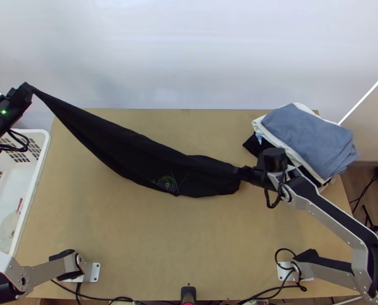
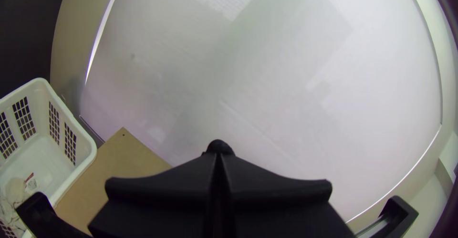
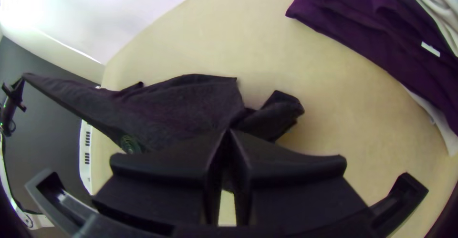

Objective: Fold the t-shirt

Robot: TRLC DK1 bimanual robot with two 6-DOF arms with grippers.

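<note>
Top view, clock read over the bench (image 1: pixel 189 244) with twelve at its far edge: the black t-shirt (image 1: pixel 138 155) is strung out from ten o'clock towards three, bunched into a long band, not laid flat. The left tool (image 1: pixel 30 90) stands at ten, just past the bench's edge, and has the cloth drawn to a narrow point; cannot tell whether that is sleeve or hem. The right tool (image 1: pixel 238 171), a little towards three from the centre, pins the other stretch low, near the bench. Judged purpose: two spaced grips, so that pulling apart straightens the fabric before any fold. The printed motif (image 1: pixel 167 184) lies towards the near side. The stack of garments (image 1: pixel 308 134) sits at two, presumably finished work kept aside; the white basket (image 1: pixel 41 157) at nine probably feeds the job. Left wrist view: fingers pressed together, a dark knob (image 2: pixel 219 147) at their tips, likely the pinched cloth. Right wrist view: fingers meet at the tips on gathered fabric, with a loose tail of shirt beyond the grip; the far end climbs to the left tool, so it is apparently held high to let the cloth hang free. Judged risk: too much tension may slip a grip. Next step, probably: the right tool lets go and moves away.
</note>
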